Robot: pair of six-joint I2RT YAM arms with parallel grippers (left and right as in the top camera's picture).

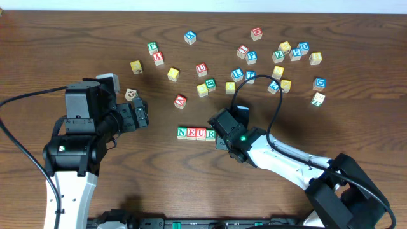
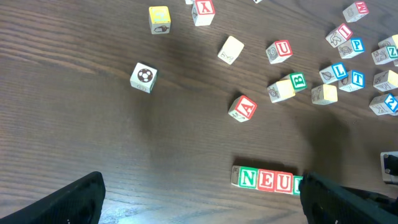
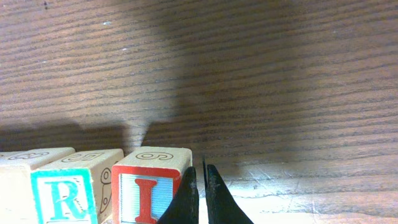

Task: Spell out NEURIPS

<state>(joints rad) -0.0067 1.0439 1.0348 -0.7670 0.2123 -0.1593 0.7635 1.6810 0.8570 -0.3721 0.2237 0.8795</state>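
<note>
A row of cubes reading N, E, U, R (image 1: 196, 133) lies at the table's middle front; the left wrist view shows its N, E, U (image 2: 267, 179). In the right wrist view the R cube (image 3: 62, 193) stands beside a red I cube (image 3: 148, 194) at the row's right end. My right gripper (image 3: 202, 180) is shut and empty, its fingers standing against the I cube's right side; from above the right gripper (image 1: 220, 136) covers that end. A blue P cube (image 1: 252, 57) lies loose at the back. My left gripper (image 1: 141, 114) hovers open left of the row, holding nothing.
Many loose lettered cubes are scattered across the back half, densest at the back right (image 1: 286, 57). A red A cube (image 1: 180, 100) and a soccer-ball cube (image 1: 131, 95) lie nearest the left gripper. The right arm's cable (image 1: 254, 83) loops over some cubes.
</note>
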